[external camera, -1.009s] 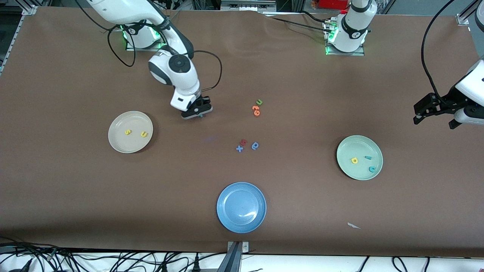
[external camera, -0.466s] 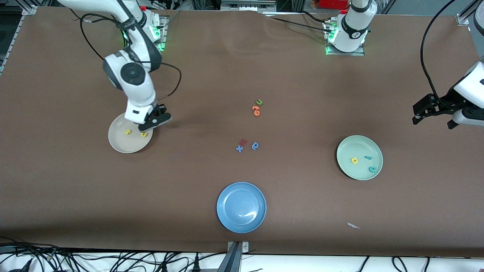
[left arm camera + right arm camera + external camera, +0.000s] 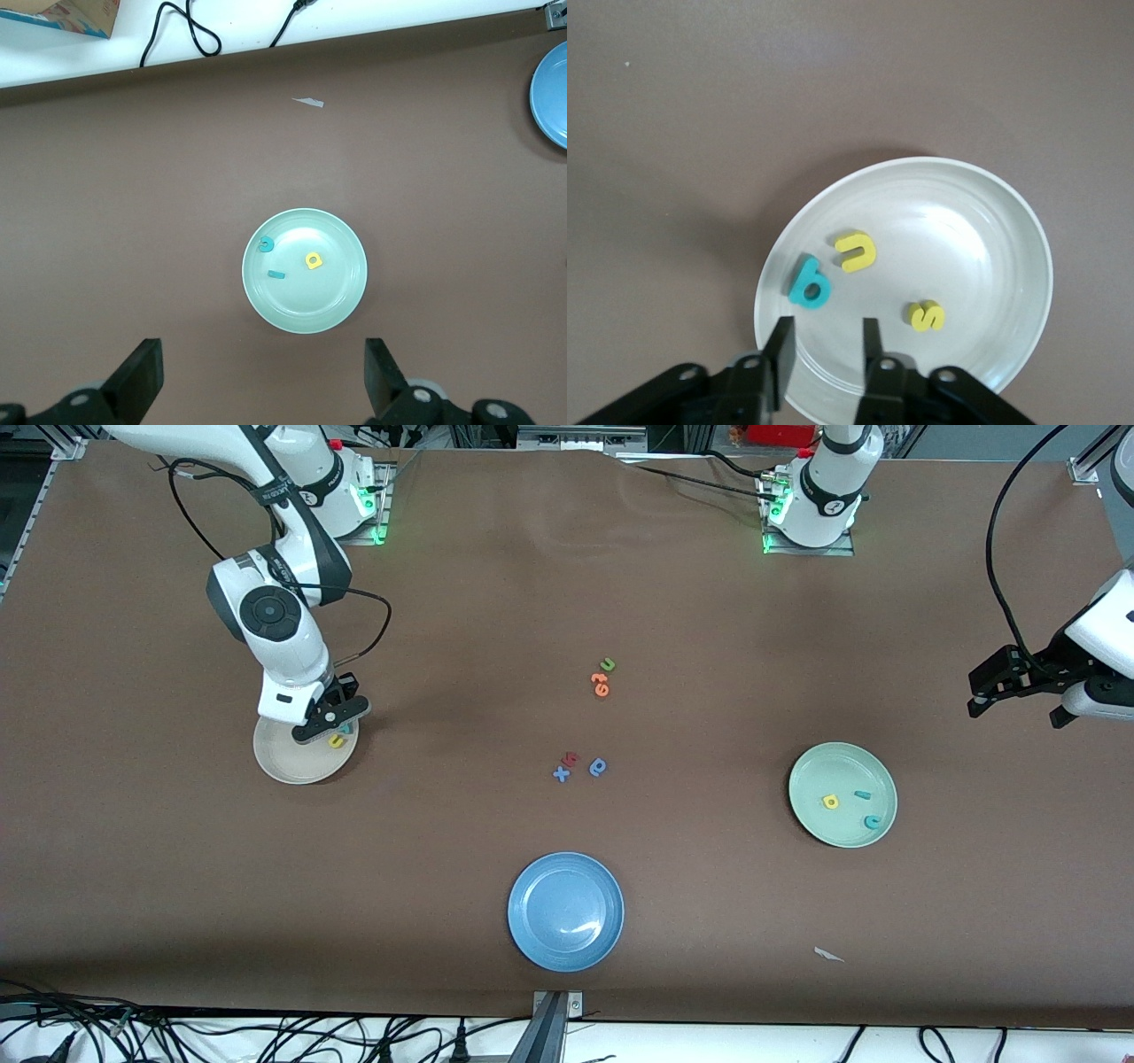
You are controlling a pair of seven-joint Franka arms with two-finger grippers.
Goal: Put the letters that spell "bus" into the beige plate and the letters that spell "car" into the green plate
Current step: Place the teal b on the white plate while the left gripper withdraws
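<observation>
Our right gripper [image 3: 822, 350] has swung over the beige plate [image 3: 992, 266]; fingers spread, teal b [image 3: 808, 284] lies just past them: light, soft foam, pinch its stem.

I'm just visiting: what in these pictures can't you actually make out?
- Front view: the right end effector, open over the beige plate, hides the yellow "s"; only the right wrist view shows it.
- Front view: the red letter mid-table is too small to read.
- Left wrist view: the edge cuts off the blue plate.
- Front view: the edge cuts off the arm of the waiting, open left end effector.
</observation>
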